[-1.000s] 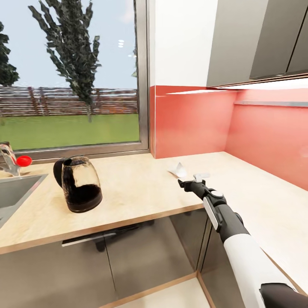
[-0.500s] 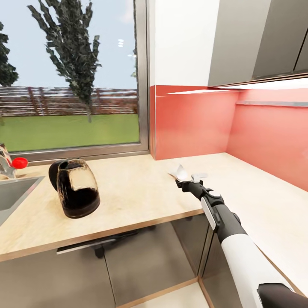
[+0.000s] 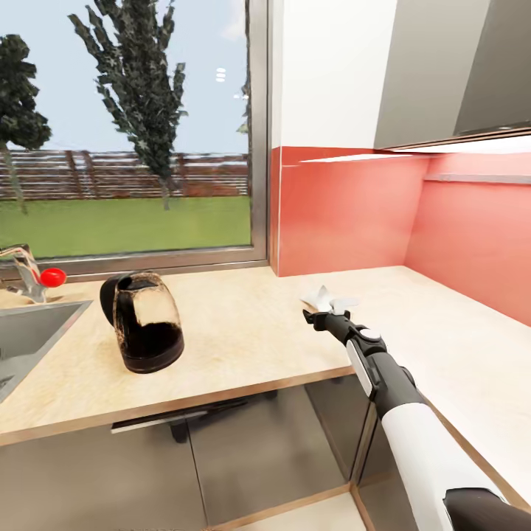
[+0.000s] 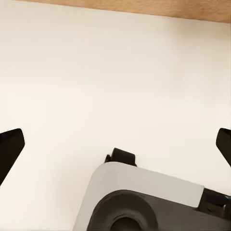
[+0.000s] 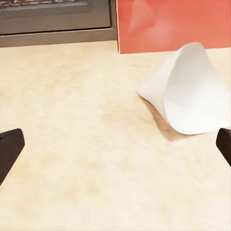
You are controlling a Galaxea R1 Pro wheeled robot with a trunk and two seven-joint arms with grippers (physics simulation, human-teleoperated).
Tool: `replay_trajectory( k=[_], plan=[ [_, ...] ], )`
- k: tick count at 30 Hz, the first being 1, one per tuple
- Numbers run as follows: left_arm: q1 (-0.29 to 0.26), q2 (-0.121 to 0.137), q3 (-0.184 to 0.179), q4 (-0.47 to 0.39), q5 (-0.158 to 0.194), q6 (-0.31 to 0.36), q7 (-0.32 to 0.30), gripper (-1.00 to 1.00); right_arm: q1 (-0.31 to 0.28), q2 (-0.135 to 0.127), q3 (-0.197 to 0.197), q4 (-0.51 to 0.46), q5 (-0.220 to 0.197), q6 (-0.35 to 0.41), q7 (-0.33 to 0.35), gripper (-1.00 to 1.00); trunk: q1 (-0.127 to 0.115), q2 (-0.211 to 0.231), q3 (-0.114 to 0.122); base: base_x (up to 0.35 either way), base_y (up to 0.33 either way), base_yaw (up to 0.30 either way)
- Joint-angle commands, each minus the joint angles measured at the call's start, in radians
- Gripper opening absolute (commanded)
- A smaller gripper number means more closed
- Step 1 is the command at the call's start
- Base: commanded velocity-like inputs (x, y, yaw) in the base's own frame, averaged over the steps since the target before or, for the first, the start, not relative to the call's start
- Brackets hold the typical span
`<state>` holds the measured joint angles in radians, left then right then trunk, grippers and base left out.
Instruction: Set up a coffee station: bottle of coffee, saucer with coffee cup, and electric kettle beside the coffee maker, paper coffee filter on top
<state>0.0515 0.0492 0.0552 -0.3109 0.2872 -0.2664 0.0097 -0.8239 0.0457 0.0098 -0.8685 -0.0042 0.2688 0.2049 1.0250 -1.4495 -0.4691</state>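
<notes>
With the head camera swung slightly since a second ago, the right gripper (image 3: pixel 322 318) hangs wide open and empty just short of the paper coffee filter (image 5: pixel 187 98) lying on the countertop (image 3: pixel 236 324) (kettle (image 3: pixel 144 322) well apart), so grasping remains.

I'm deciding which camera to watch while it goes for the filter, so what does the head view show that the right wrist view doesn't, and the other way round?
Head view alone: the glass kettle, the sink with its red-knobbed faucet, the trees and lawn outside, the wall cabinets, and the right arm reaching over the countertop.

Right wrist view alone: a close look at the paper coffee filter, a white cone lying on its side, seen between the widely spread fingertips of the right gripper.

Both: the filter, countertop, red backsplash and window frame.
</notes>
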Motion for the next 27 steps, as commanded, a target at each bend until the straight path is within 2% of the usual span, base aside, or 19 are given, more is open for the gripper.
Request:
replay_trajectory(
  k=[1,13,27],
  plan=[
    [0.001,0.000,0.000,-0.002,0.003,-0.001,0.001,1.00,0.000,0.000,-0.001,-0.001,0.000,0.005,0.003,1.00,0.000,-0.001,-0.001,0.000,0.000,0.049],
    [0.001,0.000,0.000,-0.002,0.004,0.000,0.001,1.00,0.000,0.000,-0.002,-0.001,0.000,0.003,0.002,1.00,0.000,-0.001,-0.001,0.001,-0.003,0.087],
    [0.001,0.000,0.000,-0.002,0.004,0.000,0.001,1.00,-0.001,0.000,-0.002,-0.001,0.001,0.000,-0.003,1.00,0.000,-0.001,-0.001,0.066,-0.104,0.016]
  ],
)
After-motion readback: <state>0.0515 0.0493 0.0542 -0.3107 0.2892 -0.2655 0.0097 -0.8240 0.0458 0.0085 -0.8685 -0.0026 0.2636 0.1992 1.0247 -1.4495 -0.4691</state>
